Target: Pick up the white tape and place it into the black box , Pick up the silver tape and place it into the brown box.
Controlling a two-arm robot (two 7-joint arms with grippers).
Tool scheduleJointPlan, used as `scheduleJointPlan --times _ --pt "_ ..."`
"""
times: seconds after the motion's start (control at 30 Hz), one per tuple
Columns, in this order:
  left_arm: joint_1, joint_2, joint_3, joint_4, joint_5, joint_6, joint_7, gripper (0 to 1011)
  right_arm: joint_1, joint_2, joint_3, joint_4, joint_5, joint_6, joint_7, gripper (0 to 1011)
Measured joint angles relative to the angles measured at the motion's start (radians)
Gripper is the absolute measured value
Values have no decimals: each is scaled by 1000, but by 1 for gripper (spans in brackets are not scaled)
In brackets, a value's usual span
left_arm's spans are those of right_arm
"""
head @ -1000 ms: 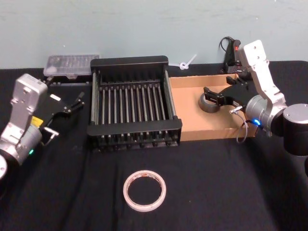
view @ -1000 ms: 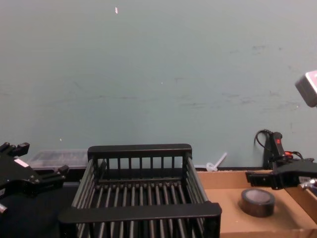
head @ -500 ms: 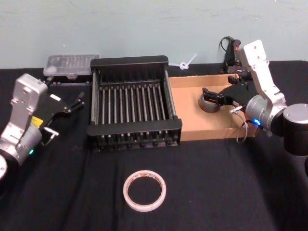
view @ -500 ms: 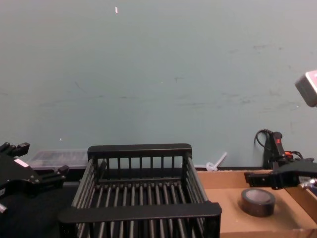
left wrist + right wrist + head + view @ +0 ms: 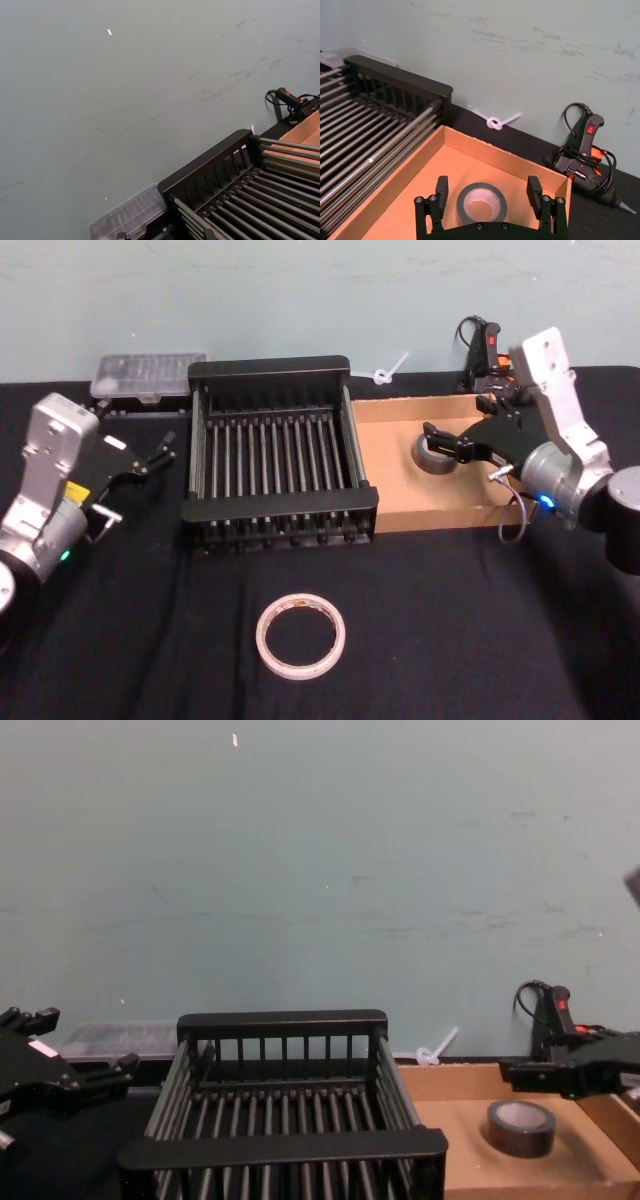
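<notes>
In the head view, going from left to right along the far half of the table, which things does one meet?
left gripper → black box → brown box → silver tape, lying in the brown box → right gripper, open above the tape → glue gun

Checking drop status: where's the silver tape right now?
The silver tape lies flat on the floor of the brown box, on the robot's right in the head view, beside the black box. The right gripper is open above it.

The black-clothed bench (image 5: 480, 640) carries the black box (image 5: 277, 455) and the brown box (image 5: 400, 515) side by side. The white tape (image 5: 300, 636) lies nearer. At the back sit a clear case (image 5: 148, 373) and what looks like a glue gun (image 5: 485, 345).
</notes>
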Motion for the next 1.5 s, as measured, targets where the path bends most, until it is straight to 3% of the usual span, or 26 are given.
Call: scheduleJointPlan --times 0.47,0.93,1.2,1.5 --pt "0 0 0 0 0 0 0 1001 -185 121 36 -214 64 -94 95 1002" --pt "0 0 0 0 0 0 0 1001 -336 227 20 -333 109 -138 156 1002" --pt "0 0 0 0 0 0 0 1001 -361 266 -33 -357 132 -155 218 1002" --pt "0 0 0 0 0 0 0 1001 -309 260 -119 -333 128 -159 269 1002"
